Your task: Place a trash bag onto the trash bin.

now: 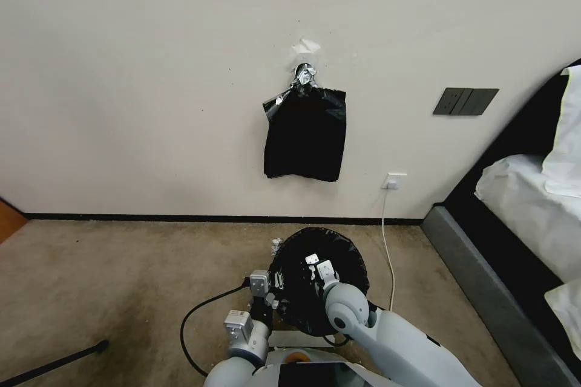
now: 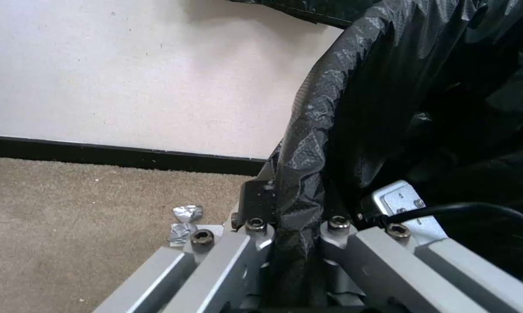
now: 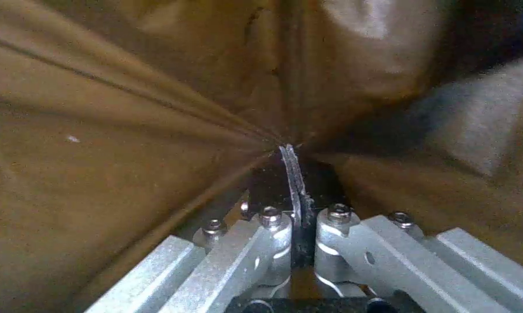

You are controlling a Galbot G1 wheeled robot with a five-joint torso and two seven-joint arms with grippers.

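Observation:
The black trash bag (image 1: 342, 260) is spread open in a round shape on the carpet by the wall; the trash bin under it is hidden. My left gripper (image 1: 276, 282) is at the bag's left rim, shut on the crinkly edge (image 2: 308, 143). In the left wrist view the left gripper (image 2: 289, 217) has one finger outside the film and one inside. My right gripper (image 1: 319, 266) reaches down into the bag's mouth. In the right wrist view the right gripper (image 3: 293, 174) is shut on a pinched fold of the bag (image 3: 128, 130), which radiates in taut creases.
A flat bundle of black bags (image 1: 305, 139) hangs on the wall above. Foil scraps (image 2: 185, 221) lie on the carpet beside the bag. A bed (image 1: 526, 205) stands at the right, with a white cord (image 1: 387, 248) from a wall socket. A black cable (image 1: 193, 320) loops at my left.

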